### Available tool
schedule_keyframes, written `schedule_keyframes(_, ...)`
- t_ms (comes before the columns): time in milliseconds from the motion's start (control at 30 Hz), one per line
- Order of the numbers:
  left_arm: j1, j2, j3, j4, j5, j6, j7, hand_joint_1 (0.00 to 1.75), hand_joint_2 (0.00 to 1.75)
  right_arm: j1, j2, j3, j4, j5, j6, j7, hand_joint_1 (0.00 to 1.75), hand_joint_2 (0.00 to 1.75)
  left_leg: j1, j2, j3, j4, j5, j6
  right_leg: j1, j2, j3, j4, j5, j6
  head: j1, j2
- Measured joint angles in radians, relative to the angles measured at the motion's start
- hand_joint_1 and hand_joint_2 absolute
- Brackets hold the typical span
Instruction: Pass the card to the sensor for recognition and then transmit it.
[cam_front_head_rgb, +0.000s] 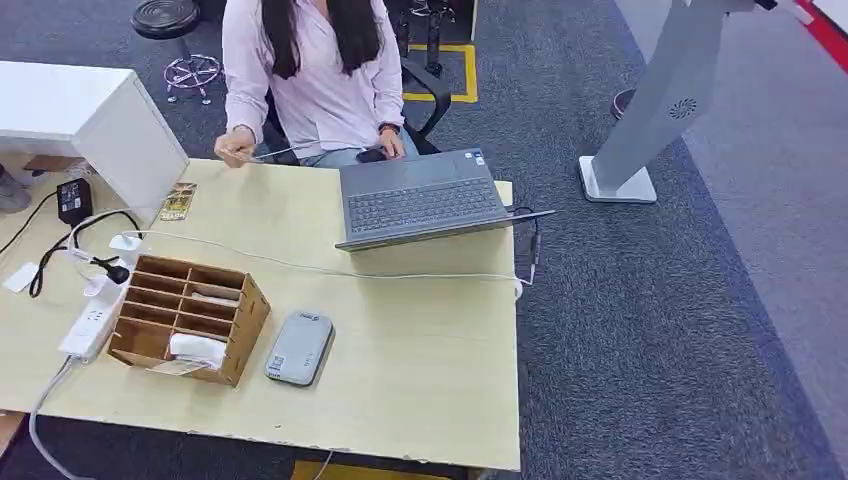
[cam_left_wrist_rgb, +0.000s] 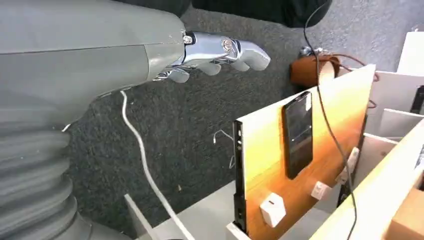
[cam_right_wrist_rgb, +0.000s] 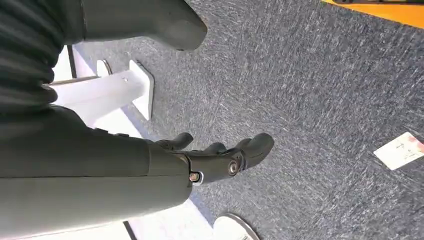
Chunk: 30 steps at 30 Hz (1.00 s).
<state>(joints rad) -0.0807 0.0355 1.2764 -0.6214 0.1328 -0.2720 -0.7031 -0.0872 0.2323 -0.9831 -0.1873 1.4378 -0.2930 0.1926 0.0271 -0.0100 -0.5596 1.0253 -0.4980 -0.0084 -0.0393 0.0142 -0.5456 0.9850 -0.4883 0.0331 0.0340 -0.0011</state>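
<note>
On the pale wooden table (cam_front_head_rgb: 420, 380) stands a wooden organizer box (cam_front_head_rgb: 190, 318) with many compartments; in its near compartment lies a white card (cam_front_head_rgb: 197, 349), tilted, with one edge a little over the box front. Just beside the box, toward the laptop side, lies the grey sensor (cam_front_head_rgb: 299, 347); it carries a small label with a code, but the writing is too small to read. An open grey laptop (cam_front_head_rgb: 425, 200) sits at the far edge, with small stickers near its corner that I cannot read. A person in a light shirt (cam_front_head_rgb: 310, 80) sits behind the table. A white cable (cam_front_head_rgb: 330, 270) crosses the table, and a white power strip (cam_front_head_rgb: 92, 325) lies at the left of the box. The left hand (cam_left_wrist_rgb: 220, 55) hangs over dark carpet, fingers slightly curled and apart, holding nothing. The right hand (cam_right_wrist_rgb: 220, 157) also hangs above the carpet, fingers loosely bent, holding nothing. A white card with some red print (cam_right_wrist_rgb: 402, 150) lies on the floor, unreadable.
</note>
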Motion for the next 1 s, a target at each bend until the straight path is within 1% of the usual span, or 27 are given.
schedule_keyframes(167,-0.001,0.0,0.007,-0.011,0.0,0.0,0.0,0.0,1.75,0.0,0.0,0.0,0.0,0.0,0.0,0.0,0.0,1.75,0.0,0.0,0.0,0.0,0.0,0.0,0.0,0.0,0.0,0.0,0.0,0.0,0.0,0.0)
schedule_keyframes(233,-0.002,-0.008,0.012,-0.044,-0.017,-0.036,0.0,0.0,1.75,0.0,0.0,0.0,0.0,0.0,0.001,0.0,0.0,1.75,0.001,0.0,0.0,0.0,0.0,0.0,0.001,0.0,-0.001,0.0,0.0,0.0,0.0,0.0)
schedule_keyframes(267,-0.008,-0.016,0.016,-0.09,-0.038,-0.067,0.0,0.0,1.75,0.0,0.0,0.0,0.0,0.002,0.002,0.0,0.0,1.75,0.001,0.0,0.0,0.0,0.0,0.0,0.001,0.0,-0.001,0.0,0.0,0.0,0.0,0.0)
schedule_keyframes(333,-0.029,-0.027,0.016,-0.189,-0.074,-0.09,0.0,0.0,1.75,0.0,0.0,0.0,0.0,0.007,0.003,-0.005,0.0,1.75,0.001,-0.001,0.0,0.0,0.0,0.0,0.001,-0.001,-0.001,0.0,0.0,0.0,0.0,0.0)
schedule_keyframes(367,-0.039,-0.035,0.008,-0.257,-0.088,-0.084,0.0,0.0,1.75,-0.001,0.0,0.002,0.0,0.009,0.004,-0.008,0.0,1.75,0.001,-0.001,0.001,0.0,0.0,0.0,0.001,-0.001,-0.001,0.0,0.0,0.0,0.0,0.0)
schedule_keyframes(433,-0.059,-0.049,-0.036,-0.388,-0.115,-0.045,0.0,0.0,1.75,0.0,0.0,0.003,0.0,0.019,0.008,-0.01,0.0,1.75,0.001,-0.001,0.001,0.001,0.001,-0.001,0.001,-0.001,0.0,0.0,0.001,-0.001,-0.001,0.0)
schedule_keyframes(467,-0.065,-0.058,-0.075,-0.465,-0.134,0.003,0.0,0.0,1.75,-0.001,0.0,0.005,0.0,0.023,0.009,-0.009,0.0,1.75,0.001,-0.001,0.001,0.001,0.001,-0.001,0.001,-0.001,-0.002,0.0,0.001,-0.001,-0.001,0.0)
schedule_keyframes(500,-0.067,-0.076,-0.131,-0.546,-0.164,0.077,0.0,0.0,1.75,-0.001,0.001,0.007,0.0,0.03,0.01,-0.009,0.0,1.75,0.001,-0.002,0.002,0.001,0.001,-0.001,0.001,-0.001,-0.002,0.0,0.001,-0.001,-0.001,0.0)
schedule_keyframes(533,-0.067,-0.094,-0.196,-0.618,-0.2,0.164,0.0,0.0,1.75,-0.002,0.002,0.011,0.0,0.037,0.01,-0.008,0.0,1.75,0.001,-0.002,0.001,0.001,0.001,-0.001,0.001,-0.002,-0.001,0.0,0.001,-0.001,-0.002,0.0)
schedule_keyframes(567,-0.068,-0.112,-0.284,-0.689,-0.252,0.267,0.0,0.0,1.75,-0.004,0.002,0.014,0.0,0.042,0.01,-0.007,0.0,1.75,0.0,-0.003,0.002,0.002,0.001,0.0,0.0,-0.003,-0.002,-0.001,0.001,-0.001,-0.002,0.0)
schedule_keyframes(600,-0.081,-0.122,-0.394,-0.748,-0.348,0.382,0.005,0.0,1.75,-0.006,0.004,0.019,0.001,0.053,0.016,-0.007,0.0,1.75,0.0,-0.005,0.002,0.002,0.002,0.0,0.0,-0.006,-0.003,-0.001,0.001,-0.001,0.0,0.0)
schedule_keyframes(633,-0.101,-0.125,-0.485,-0.771,-0.458,0.472,0.024,0.0,1.75,-0.01,0.006,0.025,0.002,0.061,0.024,-0.007,0.0,1.75,0.0,-0.007,0.002,0.004,0.003,0.001,0.0,-0.008,-0.003,-0.001,0.002,0.0,-0.002,0.0)
schedule_keyframes(667,-0.143,-0.126,-0.604,-0.783,-0.638,0.574,0.07,0.0,1.75,-0.016,0.007,0.029,0.002,0.07,0.032,-0.003,0.0,1.75,0.0,-0.011,0.0,0.004,0.005,0.001,0.0,-0.012,-0.003,-0.001,0.003,0.001,-0.001,0.0)
schedule_keyframes(700,-0.187,-0.127,-0.717,-0.782,-0.817,0.659,0.131,0.0,1.75,-0.023,0.008,0.033,0.002,0.074,0.04,0.001,0.0,1.75,0.0,-0.014,-0.003,0.004,0.007,0.003,0.0,-0.015,-0.002,-0.001,0.004,0.002,-0.001,0.0)
schedule_keyframes(733,-0.245,-0.129,-0.827,-0.775,-0.974,0.728,0.193,0.0,1.75,-0.034,0.01,0.04,0.002,0.076,0.047,0.002,0.0,1.75,0.0,-0.015,-0.006,0.004,0.008,0.003,0.0,-0.016,-0.002,-0.001,0.006,0.002,-0.001,0.0)
schedule_keyframes(767,-0.294,-0.132,-0.918,-0.76,-1.079,0.785,0.234,0.0,1.75,-0.044,0.011,0.046,0.002,0.077,0.053,0.002,0.0,1.75,0.0,-0.015,-0.008,0.004,0.009,0.002,0.0,-0.015,-0.002,0.0,0.009,0.002,0.002,0.0)
schedule_keyframes(800,-0.337,-0.132,-0.984,-0.744,-1.134,0.821,0.266,0.0,1.75,-0.053,0.013,0.051,0.002,0.077,0.058,0.002,0.0,1.75,0.0,-0.01,-0.009,0.004,0.01,0.001,0.0,-0.011,-0.003,0.0,0.011,0.001,0.003,0.0)
schedule_keyframes(833,-0.377,-0.132,-1.049,-0.727,-1.134,0.847,0.283,0.0,1.75,-0.058,0.016,0.054,0.002,0.077,0.06,0.002,0.0,1.75,0.0,-0.004,-0.008,0.004,0.01,0.001,0.0,-0.004,-0.005,0.0,0.013,0.001,0.002,0.0)
schedule_keyframes(867,-0.406,-0.132,-1.101,-0.712,-1.101,0.864,0.299,0.0,1.75,-0.06,0.019,0.056,0.002,0.078,0.061,0.002,0.0,1.75,0.0,-0.001,-0.007,0.005,0.01,0.001,-0.001,0.0,-0.006,0.0,0.013,0.001,0.001,0.0)
schedule_keyframes(933,-0.455,-0.13,-1.17,-0.688,-1.077,0.875,0.307,0.0,1.75,-0.061,0.02,0.061,0.002,0.078,0.064,0.002,0.0,1.75,0.0,0.0,-0.008,0.005,0.01,0.001,0.0,0.001,-0.008,0.0,0.014,0.002,0.001,0.0)
schedule_keyframes(1000,-0.493,-0.128,-1.221,-0.66,-1.083,0.885,0.314,0.0,1.75,-0.064,0.02,0.065,0.003,0.078,0.069,0.004,0.0,1.75,0.0,-0.001,-0.009,0.005,0.01,0.001,0.0,0.001,-0.008,0.0,0.014,0.002,0.001,0.0)
